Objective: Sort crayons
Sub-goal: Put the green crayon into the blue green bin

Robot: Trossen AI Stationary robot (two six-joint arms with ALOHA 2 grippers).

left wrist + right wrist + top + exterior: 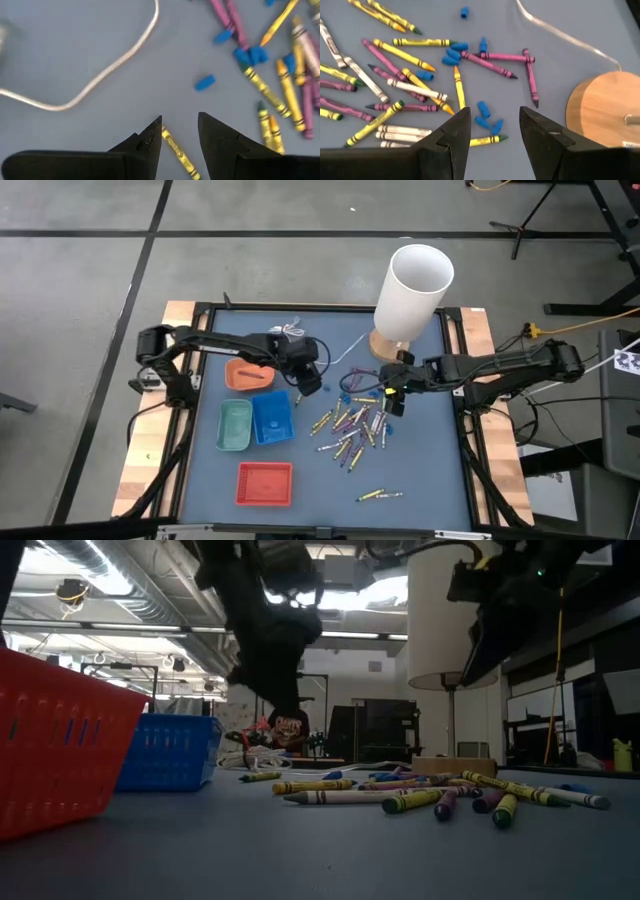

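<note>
High view: the crayons [352,427] lie in a loose pile on the blue-grey table [430,470], right of centre, with two yellow strays [380,495] apart near the front edge. The left gripper [308,385] is just past the blue tray's back right corner, at the pile's left fringe, near one lone crayon [298,397]. The right gripper [392,402] hangs over the pile's upper right corner, beside the white tube [410,292] on its wooden base. Orange tray [250,374], green tray [235,426] and red tray [265,483] sit left and front of the pile.

Low view: crayons are spread flat across mid-table, all lying down. Red tray is close at the left, blue tray behind it. Both arms come in from above; I cannot tell the jaws here.

Left wrist view: left gripper [180,135] fingers are spread, nothing between the tips. One yellow crayon [179,157] lies on the table right below the gap, slanted across it, not gripped. The main pile is farther ahead, with blue bits [205,82] and a thin white cable [110,70] on the table.

Right wrist view: right gripper [495,125] is spread wide and empty. Crayons lie ahead and to one side of the fingers; a yellow crayon [459,88] points toward the gap, and another yellow one [487,140] lies across it underneath. The wooden base [602,112] is off to the other side.
</note>
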